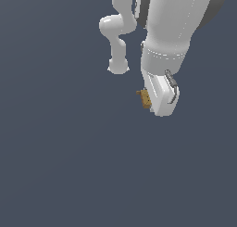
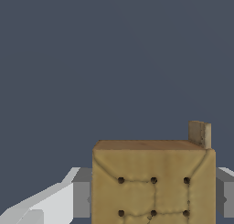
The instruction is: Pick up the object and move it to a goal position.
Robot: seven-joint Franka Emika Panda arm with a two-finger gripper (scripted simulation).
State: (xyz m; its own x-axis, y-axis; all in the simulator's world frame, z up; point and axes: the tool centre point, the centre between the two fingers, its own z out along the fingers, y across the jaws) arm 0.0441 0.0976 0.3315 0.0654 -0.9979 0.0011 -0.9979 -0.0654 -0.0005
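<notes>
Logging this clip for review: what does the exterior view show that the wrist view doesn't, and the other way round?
Only the exterior view shows the white arm with its bent links, and how small the block is beside the gripper.

Only the wrist view shows the block's face up close: a grid of small dark dots, seam lines and a small tab at one corner, with a grey finger on either side.

Both show the tan block at the gripper against a plain dark blue-grey background.

Plain dark blue-grey bg, flat even light.
</notes>
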